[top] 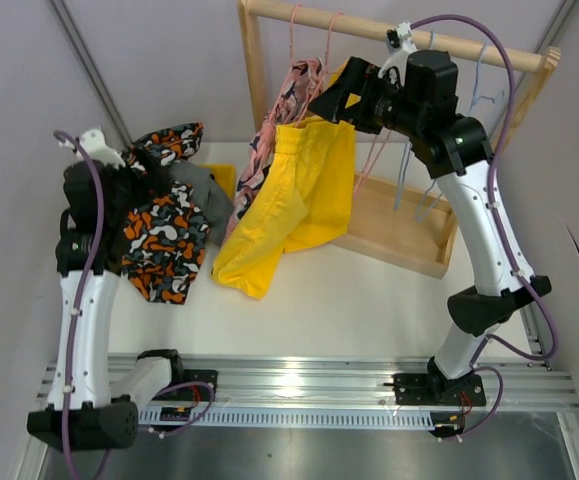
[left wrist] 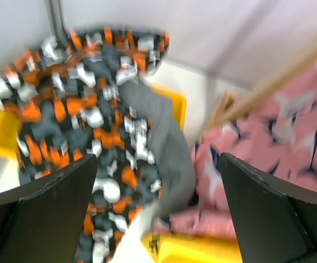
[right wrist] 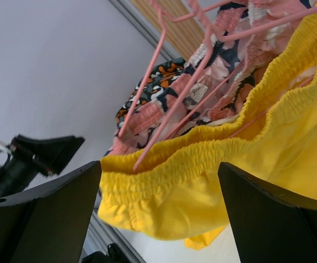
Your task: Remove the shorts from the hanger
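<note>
The yellow shorts [top: 299, 195] hang by their waistband from a pink hanger [right wrist: 172, 109] on the wooden rod [top: 369, 28]. The pink shark-print shorts [top: 274, 140] hang just behind them. My right gripper [top: 331, 95] is open, and the yellow elastic waistband [right wrist: 163, 164] lies between its jaws. The camouflage shorts [top: 164, 235] and the grey shorts [top: 207, 192] lie in a pile at the left. My left gripper [top: 141, 172] is open and empty above that pile [left wrist: 92, 120]; its view is blurred. The black shorts are not in view.
The wooden rack's base [top: 399, 235] sits at the back right. Empty pink and pale blue hangers [top: 409, 165] dangle from the rod. A yellow patch [top: 224, 178] shows under the pile. Grey walls close in on both sides.
</note>
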Motion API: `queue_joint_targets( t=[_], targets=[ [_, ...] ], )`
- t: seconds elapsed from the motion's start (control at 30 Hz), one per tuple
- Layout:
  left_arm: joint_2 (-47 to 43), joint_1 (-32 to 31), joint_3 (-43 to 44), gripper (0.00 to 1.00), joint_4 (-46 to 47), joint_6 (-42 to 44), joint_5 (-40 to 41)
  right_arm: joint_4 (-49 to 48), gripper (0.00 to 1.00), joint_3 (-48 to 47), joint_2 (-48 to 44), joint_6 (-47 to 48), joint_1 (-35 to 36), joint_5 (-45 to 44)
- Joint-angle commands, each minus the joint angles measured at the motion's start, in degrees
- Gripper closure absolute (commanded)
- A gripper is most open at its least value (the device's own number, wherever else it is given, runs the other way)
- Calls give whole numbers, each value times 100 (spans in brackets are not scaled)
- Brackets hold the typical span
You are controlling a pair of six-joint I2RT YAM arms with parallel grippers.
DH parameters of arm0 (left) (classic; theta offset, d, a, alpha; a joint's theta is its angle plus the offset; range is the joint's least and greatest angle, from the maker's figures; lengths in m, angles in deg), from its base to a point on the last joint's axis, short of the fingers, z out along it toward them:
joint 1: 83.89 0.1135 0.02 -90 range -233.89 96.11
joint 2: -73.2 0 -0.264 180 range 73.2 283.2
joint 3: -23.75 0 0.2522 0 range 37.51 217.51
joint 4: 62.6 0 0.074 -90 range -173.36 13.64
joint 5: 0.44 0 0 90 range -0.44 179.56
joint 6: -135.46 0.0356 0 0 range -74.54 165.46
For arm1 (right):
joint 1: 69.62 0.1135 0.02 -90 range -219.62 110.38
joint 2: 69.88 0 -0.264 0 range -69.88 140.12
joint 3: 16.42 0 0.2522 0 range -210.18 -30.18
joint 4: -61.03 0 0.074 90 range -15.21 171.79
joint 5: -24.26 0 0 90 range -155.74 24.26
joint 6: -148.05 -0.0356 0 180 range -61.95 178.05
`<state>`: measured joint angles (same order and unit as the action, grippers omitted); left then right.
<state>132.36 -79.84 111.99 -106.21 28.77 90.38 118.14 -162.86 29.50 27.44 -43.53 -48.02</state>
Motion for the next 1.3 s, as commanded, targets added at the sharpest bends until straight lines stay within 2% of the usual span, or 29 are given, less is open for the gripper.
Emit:
queue_joint_targets(
  t=[0.0,0.1,0.2,0.27,0.43,0.47,0.5,0.57,0.6,0.67,0.7,0.73,0.87,0.9,0.97,1.0,1.03,1.1,1.27],
  targets=[
    [-569,-63,-1002,1,382,-203,-433,-467,5,-311,117,213,63,-260],
    [-914,-89,-1627,1,646,-116,-539,-854,8,-319,301,257,90,-391],
    [-1002,-89,-1858,1,577,-28,-521,-978,13,-451,574,266,98,-532],
    [-1029,-89,-2032,1,629,-10,-548,-1118,21,-416,697,187,133,-602],
    [-1196,-80,-2341,1,910,-19,-618,-1391,32,-346,960,117,309,-831],
    [-1196,-89,-2385,1,928,-27,-627,-1400,37,-355,996,117,318,-857],
    [-1187,-89,-2420,0,954,-28,-636,-1417,49,-372,1005,108,336,-901],
    [-1187,-89,-2473,1,1024,-54,-697,-1418,64,-372,1005,90,388,-1024],
    [-1196,-89,-2499,1,1025,-63,-749,-1391,76,-372,988,108,380,-1051],
    [-1222,-89,-2508,0,1033,-54,-768,-1321,87,-311,830,152,388,-1173],
    [-1248,-89,-2500,0,1033,-36,-794,-1295,97,-250,742,152,388,-1217],
    [-1275,-89,-2526,1,1077,-19,-837,-1320,100,-136,628,169,380,-1261],
    [-1477,-439,-2220,1,1078,165,-926,-1531,100,497,-22,196,388,-1454],
    [-1538,-989,-2105,1,1034,192,-804,-1523,100,489,-189,239,397,-1490],
    [-1591,-1598,-1683,1,963,271,-303,-1444,100,410,-339,275,397,-1578],
    [-1609,-2201,-1526,1,954,289,-154,-1392,100,297,-383,275,397,-1665],
    [-1592,-2459,-1306,1,911,271,126,-1374,100,243,-505,275,415,-1683],
    [-1521,-3091,-936,1,867,245,147,-1338,100,129,-620,266,415,-1762],
    [-1082,-4148,-276,1,1024,402,-203,-1242,100,-21,-911,196,485,-1763]
  ],
)
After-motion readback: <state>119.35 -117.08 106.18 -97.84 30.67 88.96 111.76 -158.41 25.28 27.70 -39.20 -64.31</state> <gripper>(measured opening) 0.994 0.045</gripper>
